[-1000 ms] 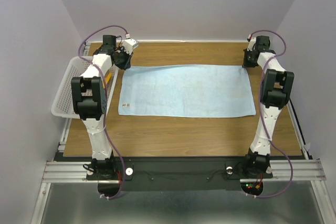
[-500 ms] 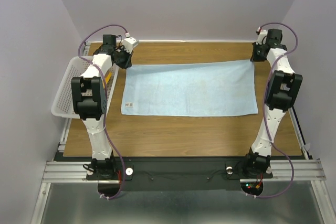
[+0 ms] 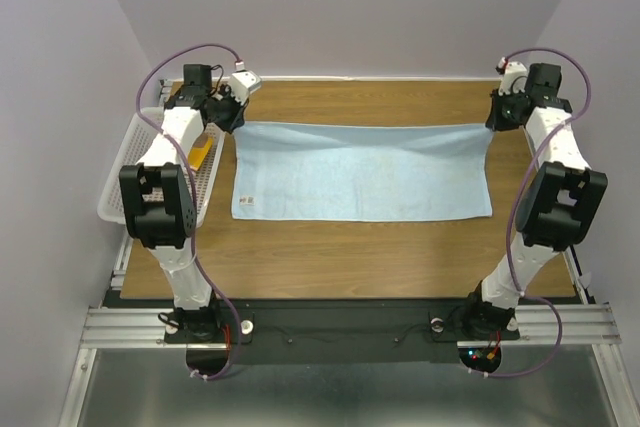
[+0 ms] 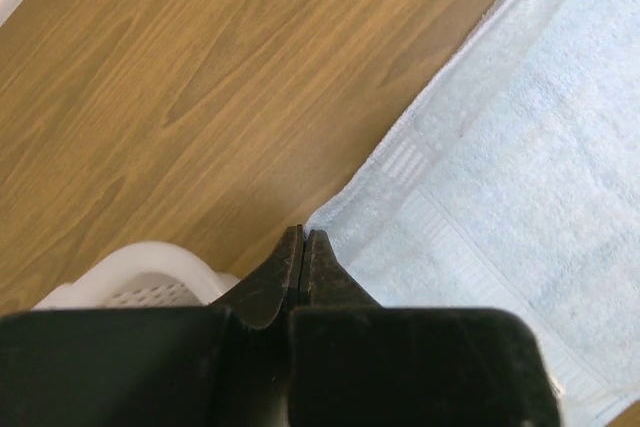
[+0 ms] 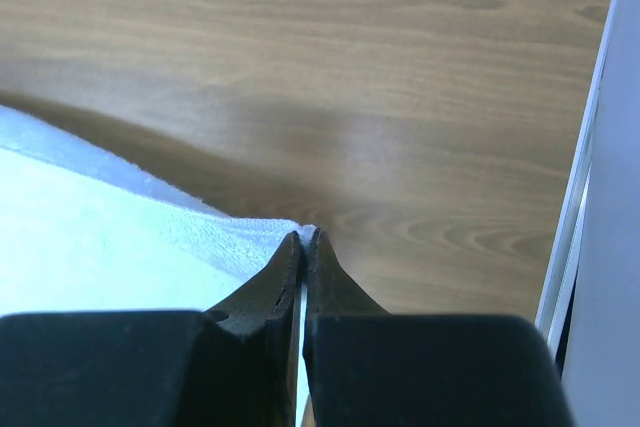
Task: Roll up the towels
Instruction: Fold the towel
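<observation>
Gripping both upper corners of the light-blue rectangular cloth towel (image 3: pixel 360 172), left gripper (image 4: pixel 303 238) and right gripper (image 5: pixel 303 236) are clamped; likely light, floppy

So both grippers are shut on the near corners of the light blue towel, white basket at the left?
No: they are shut on its far corners. The top external view shows the left gripper and right gripper at the back edge of the light blue towel; the white basket is at the left.
</observation>
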You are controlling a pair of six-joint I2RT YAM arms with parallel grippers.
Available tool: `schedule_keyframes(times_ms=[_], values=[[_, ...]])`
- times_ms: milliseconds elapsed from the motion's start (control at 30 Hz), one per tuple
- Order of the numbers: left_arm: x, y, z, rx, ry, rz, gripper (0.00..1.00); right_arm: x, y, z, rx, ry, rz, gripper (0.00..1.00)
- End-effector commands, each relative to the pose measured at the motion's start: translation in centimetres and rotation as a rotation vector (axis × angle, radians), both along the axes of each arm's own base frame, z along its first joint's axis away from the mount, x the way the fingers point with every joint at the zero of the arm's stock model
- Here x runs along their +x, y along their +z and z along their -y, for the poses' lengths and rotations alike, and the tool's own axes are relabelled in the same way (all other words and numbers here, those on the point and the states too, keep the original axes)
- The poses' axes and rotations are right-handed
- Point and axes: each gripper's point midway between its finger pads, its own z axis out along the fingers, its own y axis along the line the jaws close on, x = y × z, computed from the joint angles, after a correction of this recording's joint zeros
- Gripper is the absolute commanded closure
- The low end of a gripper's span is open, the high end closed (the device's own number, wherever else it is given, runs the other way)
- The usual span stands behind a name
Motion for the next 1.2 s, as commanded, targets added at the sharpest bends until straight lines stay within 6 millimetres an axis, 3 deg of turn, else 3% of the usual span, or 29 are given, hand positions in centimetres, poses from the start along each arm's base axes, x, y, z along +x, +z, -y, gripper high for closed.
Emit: schedule_keyframes(times_ms=[0,400,600,867,967,1167], values=[[-3.1,1.2,-1.3,0.048,-0.083,-0.007,1.00,-2.2,1.2,-0.3,-0.033,0.075,0.040,0.99],[-10.7,-2.3,-3.9,0.174,-0.244,-0.099,1.00,-7.9,-2.4,-0.3,-0.097,0.171,-0.046,0.99],[-14.0,-5.8,-4.0,0.207,-0.306,-0.164,1.00,-10.5,-5.4,-1.3,-0.081,0.233,-0.110,0.99],[-15.0,-8.0,-4.1,0.214,-0.286,-0.211,1.00,-11.9,-7.9,-1.7,-0.058,0.246,-0.175,0.99],[-14.6,-7.9,-4.1,0.206,-0.274,-0.215,1.00,-11.6,-7.6,-1.4,-0.064,0.235,-0.171,0.99],[-14.4,-6.0,-3.8,0.195,-0.282,-0.194,1.00,-10.9,-5.8,0.0,-0.078,0.202,-0.132,1.00]])
